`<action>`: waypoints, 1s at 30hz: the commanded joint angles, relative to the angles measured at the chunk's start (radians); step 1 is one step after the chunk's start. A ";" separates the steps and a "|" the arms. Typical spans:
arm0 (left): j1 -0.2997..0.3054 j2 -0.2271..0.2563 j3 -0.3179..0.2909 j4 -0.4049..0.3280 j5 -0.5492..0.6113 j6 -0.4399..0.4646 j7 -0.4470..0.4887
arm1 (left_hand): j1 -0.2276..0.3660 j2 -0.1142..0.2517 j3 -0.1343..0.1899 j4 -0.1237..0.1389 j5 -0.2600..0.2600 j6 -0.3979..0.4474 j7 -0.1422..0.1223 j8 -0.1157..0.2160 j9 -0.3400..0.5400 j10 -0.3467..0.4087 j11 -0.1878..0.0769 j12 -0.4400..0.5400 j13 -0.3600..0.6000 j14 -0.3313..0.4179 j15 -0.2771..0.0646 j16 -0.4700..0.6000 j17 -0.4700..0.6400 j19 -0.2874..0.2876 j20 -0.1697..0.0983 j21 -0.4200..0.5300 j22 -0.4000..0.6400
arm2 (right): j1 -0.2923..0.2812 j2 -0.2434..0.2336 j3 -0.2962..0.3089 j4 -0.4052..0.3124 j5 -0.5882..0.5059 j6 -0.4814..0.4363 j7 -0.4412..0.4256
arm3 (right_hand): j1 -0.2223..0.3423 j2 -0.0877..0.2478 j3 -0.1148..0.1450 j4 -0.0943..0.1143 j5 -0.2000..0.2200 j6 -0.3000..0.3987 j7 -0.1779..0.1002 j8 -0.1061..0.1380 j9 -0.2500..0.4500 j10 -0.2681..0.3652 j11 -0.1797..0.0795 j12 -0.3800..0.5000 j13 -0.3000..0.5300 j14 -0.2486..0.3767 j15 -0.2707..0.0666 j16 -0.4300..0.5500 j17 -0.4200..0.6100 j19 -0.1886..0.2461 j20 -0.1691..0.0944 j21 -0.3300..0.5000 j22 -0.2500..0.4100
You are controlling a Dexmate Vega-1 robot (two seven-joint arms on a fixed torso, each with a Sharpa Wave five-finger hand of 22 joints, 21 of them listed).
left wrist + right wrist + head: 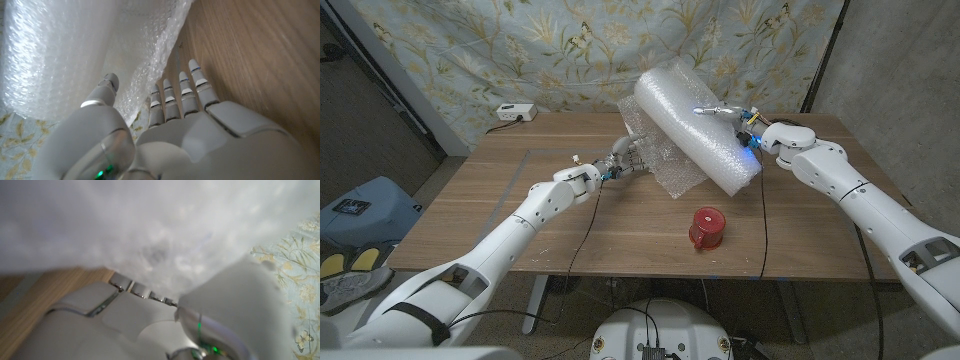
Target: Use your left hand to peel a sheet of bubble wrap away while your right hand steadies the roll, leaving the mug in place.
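Note:
A big bubble wrap roll [692, 112] lies slantwise across the back middle of the wooden table [510, 215]. A loose sheet [665, 168] hangs from its left side down to the table. My left hand [618, 160] is at the sheet's left edge. In the left wrist view the sheet [150, 55] runs into the gap between the thumb and the straight fingers [182, 95] of this hand [200, 135], beside the roll [50, 50]. My right hand [750, 128] holds the roll's right side, thumb laid over its top, fingers underneath. They press into the roll [150, 220] in the right wrist view [115, 315]. A red mug [706, 229] stands in front of the roll.
A white box [512, 112] sits at the table's back left corner. Thin black cables [765, 235] trail from both wrists over the table. A flowered curtain [520, 50] hangs behind. A blue bag [360, 210] lies on the floor at the left.

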 commanded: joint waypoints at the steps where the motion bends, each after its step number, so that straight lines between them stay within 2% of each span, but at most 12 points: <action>1: -0.032 -0.026 0.026 0.017 0.011 0.034 -0.006 | 0.034 -0.004 -0.008 0.003 -0.002 0.030 -0.005 0.009 0.003 0.027 -0.004 0.011 0.005 0.029 -0.010 0.009 0.005 0.026 -0.001 0.011 0.004 | -0.027 0.015 0.021 -0.021 0.069 -0.023 -0.021 | 0.070 0.070 -0.004 0.005 0.003 0.009 -0.001 -0.004 0.004 0.007 -0.004 0.000 0.002 0.010 -0.032 -0.001 0.002 -0.004 -0.017 0.005 0.001; 10: -0.034 -0.031 0.029 0.013 0.013 0.054 0.013 | 0.089 -0.001 -0.026 0.009 -0.004 0.077 -0.004 0.016 0.004 0.093 -0.026 0.035 0.017 0.098 -0.034 0.028 0.008 0.082 -0.020 0.035 0.008 | -0.044 0.032 0.036 -0.014 0.131 -0.038 -0.023 | 0.072 0.073 -0.007 0.005 0.003 0.011 0.001 -0.006 0.005 0.008 -0.004 0.000 0.006 0.011 -0.033 -0.003 0.006 -0.005 -0.017 0.010 0.001; 17: -0.033 -0.030 0.026 0.010 0.013 0.065 0.023 | 0.107 0.001 -0.037 0.011 -0.006 0.097 -0.001 0.018 0.005 0.123 -0.033 0.045 0.023 0.127 -0.040 0.036 0.009 0.101 -0.027 0.043 0.009 | -0.053 0.053 0.046 0.000 0.179 -0.048 -0.028 | 0.075 0.075 -0.008 0.005 0.004 0.010 0.001 -0.008 0.005 0.008 -0.001 -0.001 0.008 0.011 -0.034 -0.006 0.006 -0.005 -0.017 0.013 0.001; 24: -0.030 -0.022 0.024 -0.002 0.014 0.079 0.039 | 0.139 0.006 -0.056 0.013 -0.007 0.147 -0.001 0.028 0.006 0.186 -0.053 0.068 0.035 0.175 -0.056 0.051 0.012 0.137 -0.042 0.061 0.011 | -0.059 0.080 0.061 0.024 0.239 -0.060 -0.026 | 0.076 0.078 -0.010 0.006 0.003 0.011 0.001 -0.010 0.006 0.011 0.002 -0.002 0.007 0.014 -0.033 -0.007 0.009 -0.007 -0.017 0.016 0.000; 25: -0.029 -0.022 0.023 -0.004 0.014 0.080 0.044 | 0.142 0.007 -0.058 0.013 -0.007 0.149 -0.002 0.028 0.006 0.195 -0.050 0.071 0.037 0.177 -0.058 0.051 0.012 0.138 -0.042 0.062 0.011 | -0.060 0.083 0.062 0.028 0.247 -0.062 -0.025 | 0.076 0.078 -0.011 0.005 0.003 0.011 0.002 -0.010 0.006 0.009 0.000 -0.003 0.007 0.014 -0.034 -0.007 0.010 -0.007 -0.017 0.017 0.000; 26: -0.029 -0.020 0.024 -0.005 0.014 0.082 0.045 | 0.148 0.009 -0.060 0.014 -0.007 0.154 -0.003 0.029 0.006 0.201 -0.058 0.073 0.039 0.186 -0.059 0.054 0.013 0.141 -0.044 0.064 0.011 | -0.061 0.087 0.064 0.032 0.255 -0.064 -0.023 | 0.075 0.079 -0.011 0.006 0.003 0.011 0.001 -0.011 0.006 0.008 0.000 -0.003 0.008 0.014 -0.033 -0.008 0.009 -0.007 -0.017 0.017 0.000; 30: -0.029 -0.019 0.023 -0.006 0.012 0.088 0.045 | 0.159 0.013 -0.064 0.014 -0.006 0.166 -0.005 0.031 0.006 0.218 -0.058 0.079 0.042 0.198 -0.063 0.059 0.013 0.150 -0.048 0.069 0.012 | -0.064 0.099 0.071 0.046 0.286 -0.072 -0.019 | 0.077 0.080 -0.012 0.005 0.003 0.011 0.001 -0.012 0.006 0.005 -0.001 -0.003 0.013 0.013 -0.034 -0.009 0.010 -0.008 -0.017 0.019 0.000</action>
